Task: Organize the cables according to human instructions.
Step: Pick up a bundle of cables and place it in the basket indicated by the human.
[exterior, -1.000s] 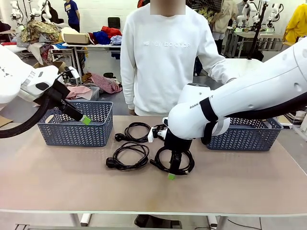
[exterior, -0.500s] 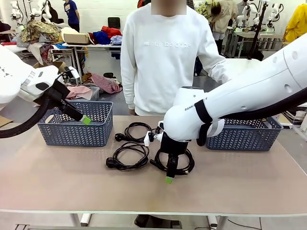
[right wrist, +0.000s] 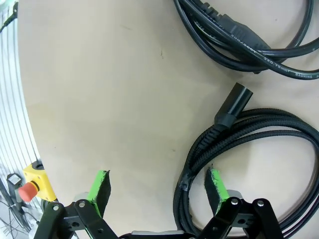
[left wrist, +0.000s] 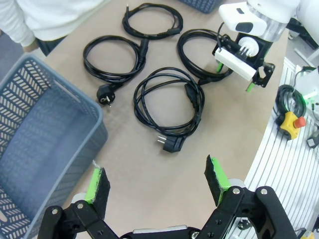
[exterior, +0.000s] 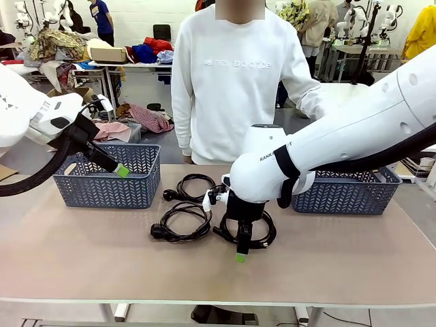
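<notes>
Four black cables lie coiled mid-table. My right gripper (exterior: 241, 255) points straight down at the near rim of the right-hand coil (exterior: 262, 230). In the right wrist view its jaws (right wrist: 157, 186) stand open, with this braided cable (right wrist: 249, 127) running between the green pads and one pad (right wrist: 214, 183) inside the loop; its cylindrical plug (right wrist: 234, 102) lies just ahead. A second coil (exterior: 182, 222) and a third (exterior: 195, 187) lie to the left. My left gripper (exterior: 119, 169) hovers open by the left basket; its view (left wrist: 157, 181) takes in all four coils, including the far one (left wrist: 152, 20).
A grey plastic basket (exterior: 102, 191) stands at the left and another (exterior: 351, 197) at the right. A person in a white sweatshirt (exterior: 231, 82) stands at the far edge. A yellow emergency-stop box (left wrist: 290, 124) sits off the table's near side.
My right arm has shifted slightly left and its gripper has dropped a little onto the near rim of the right-hand coil. The left arm has not moved.
</notes>
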`<action>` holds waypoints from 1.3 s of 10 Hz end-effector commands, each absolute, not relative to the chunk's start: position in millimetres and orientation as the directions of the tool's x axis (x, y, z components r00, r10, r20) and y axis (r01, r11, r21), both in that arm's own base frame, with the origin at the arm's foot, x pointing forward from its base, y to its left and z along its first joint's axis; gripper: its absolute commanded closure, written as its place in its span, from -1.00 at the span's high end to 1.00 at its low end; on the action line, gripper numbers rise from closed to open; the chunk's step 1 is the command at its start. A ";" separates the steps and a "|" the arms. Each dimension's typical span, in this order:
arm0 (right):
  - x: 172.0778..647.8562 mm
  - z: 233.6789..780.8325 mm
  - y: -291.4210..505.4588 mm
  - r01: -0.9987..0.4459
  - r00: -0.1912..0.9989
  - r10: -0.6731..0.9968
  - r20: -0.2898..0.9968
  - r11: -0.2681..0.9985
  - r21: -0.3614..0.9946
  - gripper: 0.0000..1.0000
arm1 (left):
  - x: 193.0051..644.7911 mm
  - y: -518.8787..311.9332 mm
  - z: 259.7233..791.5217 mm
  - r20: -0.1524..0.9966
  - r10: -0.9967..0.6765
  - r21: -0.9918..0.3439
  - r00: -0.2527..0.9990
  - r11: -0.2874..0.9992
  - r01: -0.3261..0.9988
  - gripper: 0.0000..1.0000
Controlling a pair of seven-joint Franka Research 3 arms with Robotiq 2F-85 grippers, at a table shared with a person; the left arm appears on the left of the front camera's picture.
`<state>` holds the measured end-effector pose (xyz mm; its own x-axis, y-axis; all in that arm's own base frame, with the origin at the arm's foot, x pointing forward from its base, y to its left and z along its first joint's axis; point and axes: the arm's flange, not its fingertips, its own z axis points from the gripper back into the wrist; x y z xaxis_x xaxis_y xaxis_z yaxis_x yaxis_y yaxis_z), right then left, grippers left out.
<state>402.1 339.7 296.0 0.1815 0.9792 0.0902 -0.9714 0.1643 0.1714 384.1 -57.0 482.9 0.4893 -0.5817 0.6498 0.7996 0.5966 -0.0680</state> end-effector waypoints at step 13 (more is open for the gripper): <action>416.3 296.8 339.4 -0.907 0.420 0.907 0.027 0.419 0.037 -1.00 | 386.2 -54.8 481.0 0.665 -0.579 -0.072 0.472 0.579 0.812 1.00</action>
